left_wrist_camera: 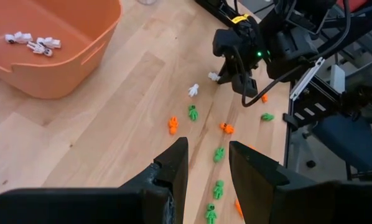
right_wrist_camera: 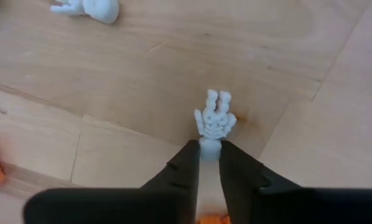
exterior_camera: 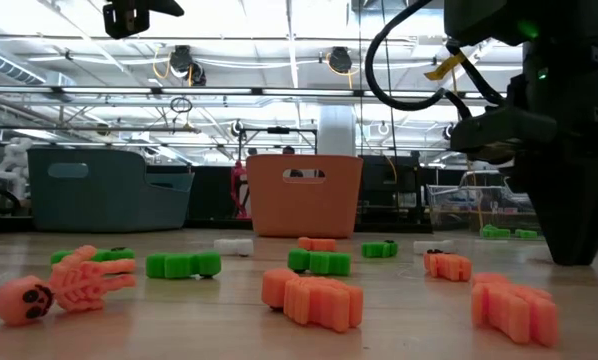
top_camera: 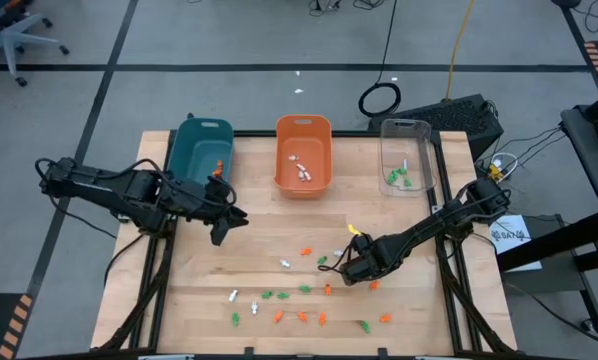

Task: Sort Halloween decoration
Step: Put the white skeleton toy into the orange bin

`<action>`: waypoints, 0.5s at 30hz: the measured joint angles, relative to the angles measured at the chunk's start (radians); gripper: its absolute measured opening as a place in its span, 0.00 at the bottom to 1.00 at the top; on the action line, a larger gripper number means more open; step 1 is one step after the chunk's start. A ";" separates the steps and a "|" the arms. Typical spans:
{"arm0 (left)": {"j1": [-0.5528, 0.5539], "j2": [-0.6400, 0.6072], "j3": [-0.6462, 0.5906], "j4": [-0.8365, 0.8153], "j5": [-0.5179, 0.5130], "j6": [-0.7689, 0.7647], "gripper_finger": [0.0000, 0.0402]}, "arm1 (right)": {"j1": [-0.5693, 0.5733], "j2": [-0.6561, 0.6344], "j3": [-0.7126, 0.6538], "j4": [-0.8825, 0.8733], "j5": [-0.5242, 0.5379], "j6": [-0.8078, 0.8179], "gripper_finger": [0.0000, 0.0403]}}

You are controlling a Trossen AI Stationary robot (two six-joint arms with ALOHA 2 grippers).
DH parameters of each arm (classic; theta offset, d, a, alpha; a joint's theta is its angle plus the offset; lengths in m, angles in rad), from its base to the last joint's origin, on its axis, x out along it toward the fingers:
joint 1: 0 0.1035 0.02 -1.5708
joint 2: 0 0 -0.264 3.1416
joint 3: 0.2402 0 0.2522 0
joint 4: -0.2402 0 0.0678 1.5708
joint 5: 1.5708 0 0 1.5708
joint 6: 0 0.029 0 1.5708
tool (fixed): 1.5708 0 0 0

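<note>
Right now we are in the pick-up step: our right end effector [right_wrist_camera: 204, 163] is down at the table [top_camera: 199, 300], its fingers pinching the head end of a small white skeleton [right_wrist_camera: 214, 118] that lies flat on the wood near the middle of the scattered pile. Our left end effector [left_wrist_camera: 206, 163] hangs above the table in front of the teal bin [top_camera: 202, 150], fingers spread a little and empty.

Next, we judge, the skeleton must be lifted clear and carried to the orange bin [top_camera: 304, 150], since that is where the other white pieces lie. The hold is only on one thin end, so we should raise it gently; it could swing or slip.

Counting the bins, we see three: teal, orange, and a clear bin [top_camera: 407, 150]. In the orange bin we count about four white pieces; in the clear bin about three green ones; in the teal bin one orange piece that we can make out. Loose on the table we count roughly eight orange pieces, seven green, and five white, though some are too small to be sure of.
</note>
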State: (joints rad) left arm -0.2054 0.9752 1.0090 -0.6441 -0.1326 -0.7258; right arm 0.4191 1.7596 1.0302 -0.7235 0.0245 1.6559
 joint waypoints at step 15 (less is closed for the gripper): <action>0.000 0.000 0.000 -0.001 -0.003 0.002 0.29 | -0.001 -0.041 -0.005 0.007 -0.004 -0.095 0.01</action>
State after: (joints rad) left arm -0.2054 0.9752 1.0088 -0.6449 -0.1356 -0.7236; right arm 0.4178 1.7189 1.0256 -0.7164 0.0208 1.5613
